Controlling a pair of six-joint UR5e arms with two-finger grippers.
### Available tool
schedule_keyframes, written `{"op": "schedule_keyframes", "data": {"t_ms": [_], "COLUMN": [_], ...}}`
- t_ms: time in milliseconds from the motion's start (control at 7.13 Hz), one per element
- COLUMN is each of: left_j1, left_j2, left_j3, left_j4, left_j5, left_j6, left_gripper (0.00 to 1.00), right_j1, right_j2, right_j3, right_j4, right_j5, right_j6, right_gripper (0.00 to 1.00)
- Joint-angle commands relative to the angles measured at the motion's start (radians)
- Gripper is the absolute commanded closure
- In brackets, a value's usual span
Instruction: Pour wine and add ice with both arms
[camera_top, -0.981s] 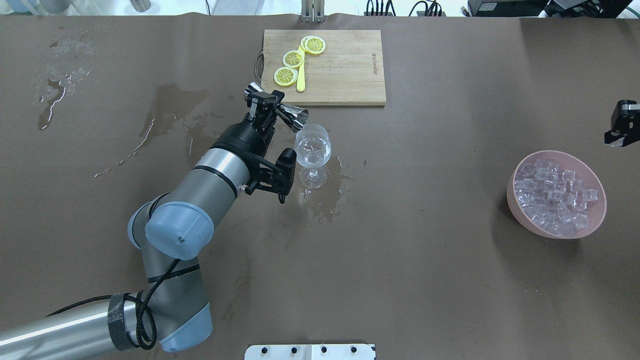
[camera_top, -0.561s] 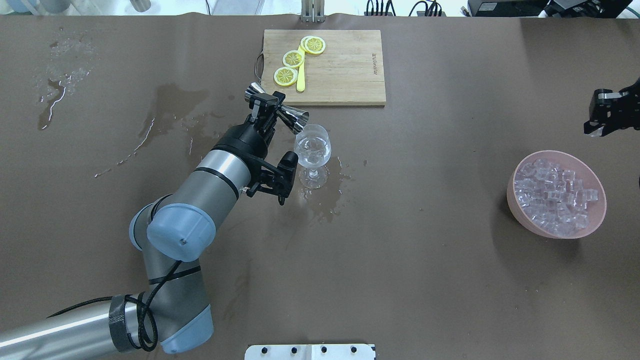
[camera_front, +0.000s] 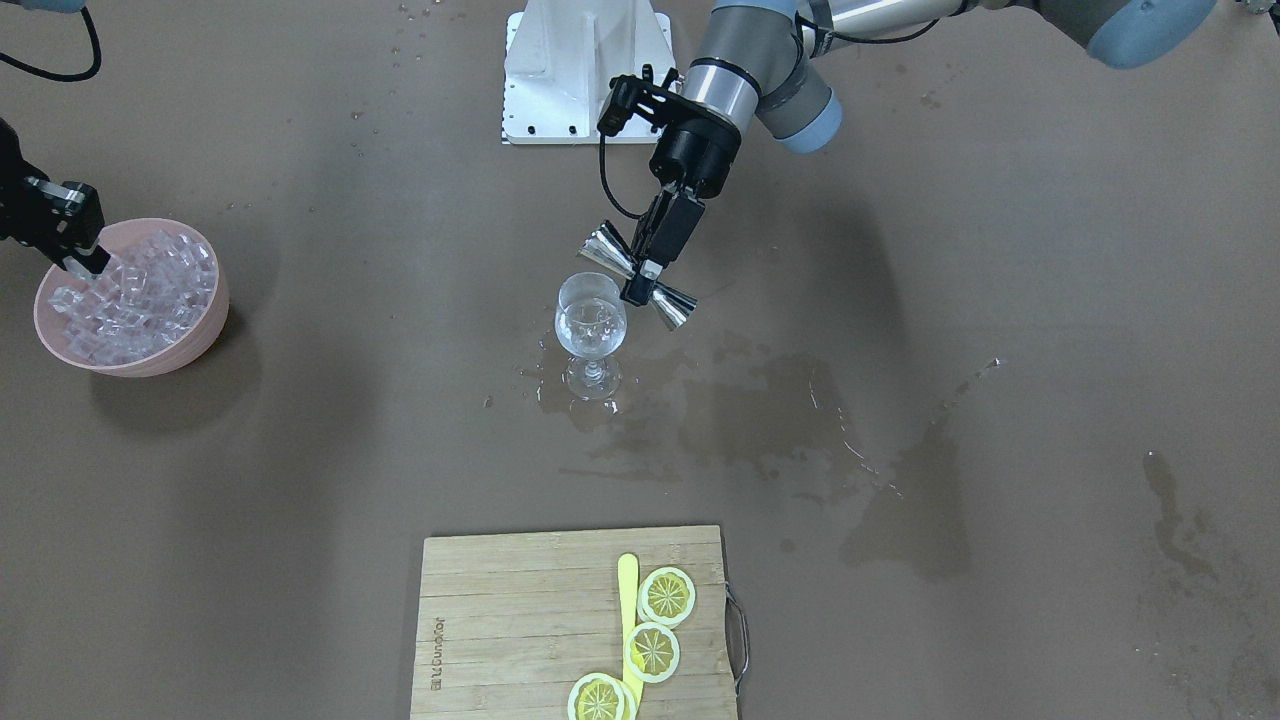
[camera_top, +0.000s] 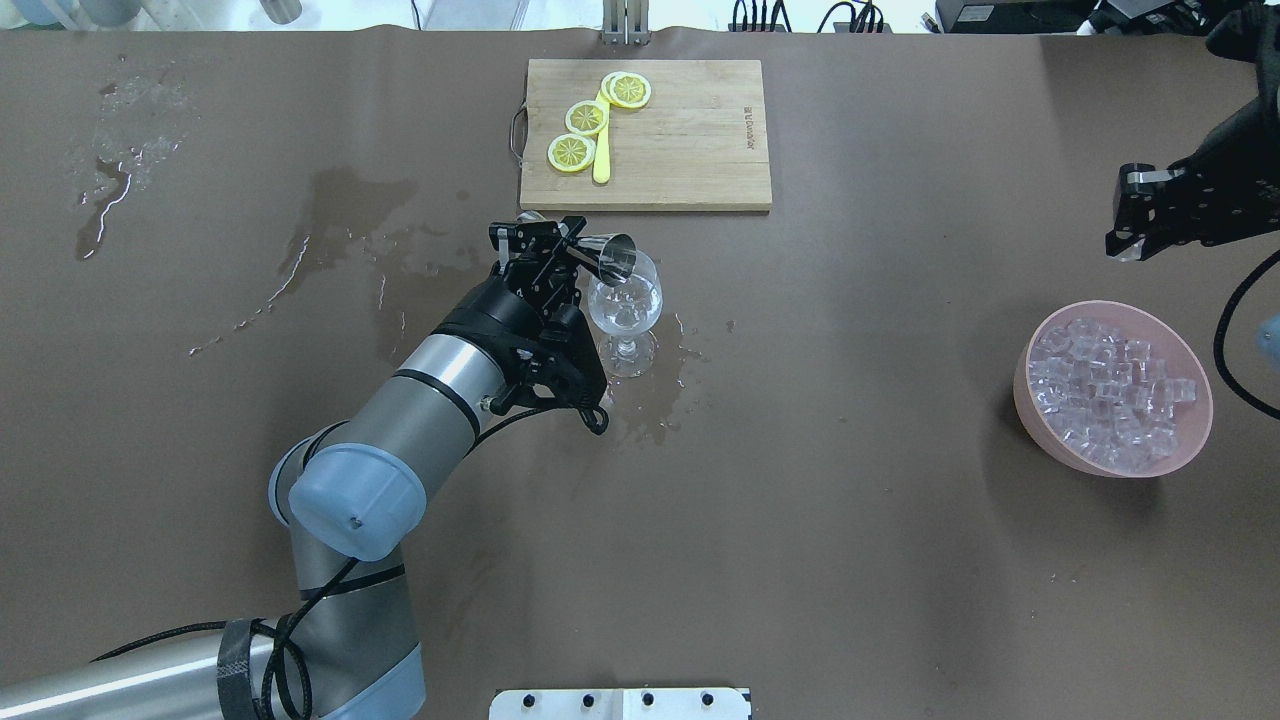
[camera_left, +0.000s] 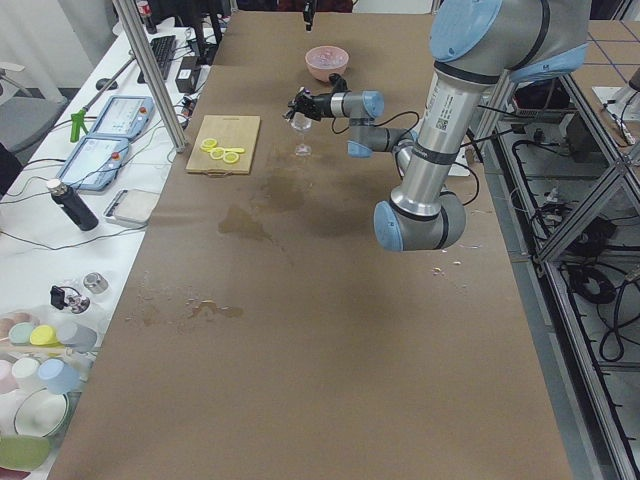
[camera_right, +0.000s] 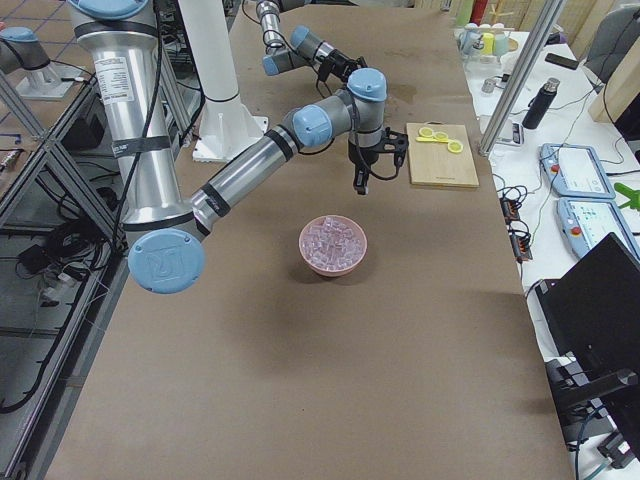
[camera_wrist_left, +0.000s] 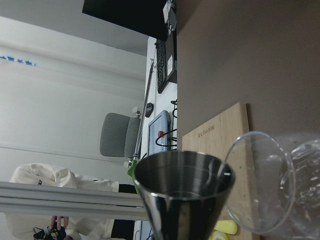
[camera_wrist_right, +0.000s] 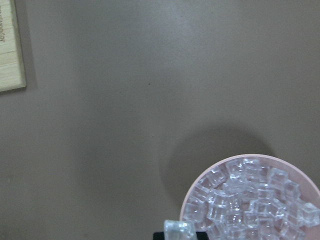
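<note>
overhead exterior view: left claw (camera_top: 567, 254) grips 1 shiny metal cup (camera_top: 617, 258) at its thin middle, tipped over 1 glass (camera_top: 625, 305) mid-frame. a little clear wine (camera_front: 590, 332) sits inside. the glass looks thin and tippy, so hold the stem. at right, 1 pink bowl (camera_top: 1022, 390) holds many hard ice cubes (camera_top: 1110, 395). they look slippery, so pinch the flat sides. right claw (camera_top: 1128, 240), upper right, looks closed on 1 cube (camera_wrist_right: 179, 231).

The brown-covered desk (camera_top: 900, 550) shows wet patches (camera_front: 905, 520). Beyond its far edge stand a white bench (camera_left: 40, 270) and a grey chair (camera_wrist_left: 117, 135).
</note>
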Motion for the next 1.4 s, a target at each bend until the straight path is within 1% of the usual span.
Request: {"op": "schedule_keyframes", "data": {"t_ms": [0,140,280,421,561,701,841,981,1121,1262], "left_j1": [-0.007,-0.018,-0.057,-0.102,-0.177,-0.231,-0.278,-0.314,-0.319,-0.347], "left_j2": [0.044,0.083,0.123,0.151,0.18,0.214,0.248,0.292,0.324,0.325], "left_j3": [-0.034,-0.034,-0.04,-0.04,-0.04,-0.04,-0.037,-0.013,0.071,0.205], "left_j4": [-0.005,-0.006,-0.006,-0.006,-0.012,-0.019,-0.032,-0.066,-0.197,-0.377], "left_j5": [-0.001,-0.001,-0.003,-0.033,-0.14,-0.186,-0.223,-0.243,-0.242,-0.251], "left_j6": [-0.242,-0.357,-0.47,-0.558,-0.662,-0.721,-0.802,-0.953,-1.005,-1.01], "left_gripper": [1.0,1.0,1.0,1.0,1.0,1.0,1.0,1.0,1.0,1.0], "right_j1": [-0.066,-0.115,-0.151,-0.172,-0.19,-0.214,-0.256,-0.291,-0.316,-0.343], "right_j2": [0.085,0.14,0.183,0.22,0.281,0.379,0.439,0.487,0.551,0.622], "right_j3": [-0.009,-0.012,-0.012,-0.024,-0.052,-0.096,-0.137,-0.174,-0.226,-0.275], "right_j4": [-0.02,-0.038,-0.064,-0.064,-0.078,-0.127,-0.135,-0.134,-0.132,-0.133], "right_j5": [-0.011,-0.051,-0.073,-0.073,-0.079,-0.1,-0.135,-0.177,-0.194,-0.218], "right_j6": [0.06,0.101,0.124,0.144,0.164,0.179,0.186,0.186,0.187,0.187], "right_gripper": [0.93,0.94,0.94,0.95,0.95,0.95,0.95,0.95,0.95,0.95]}}
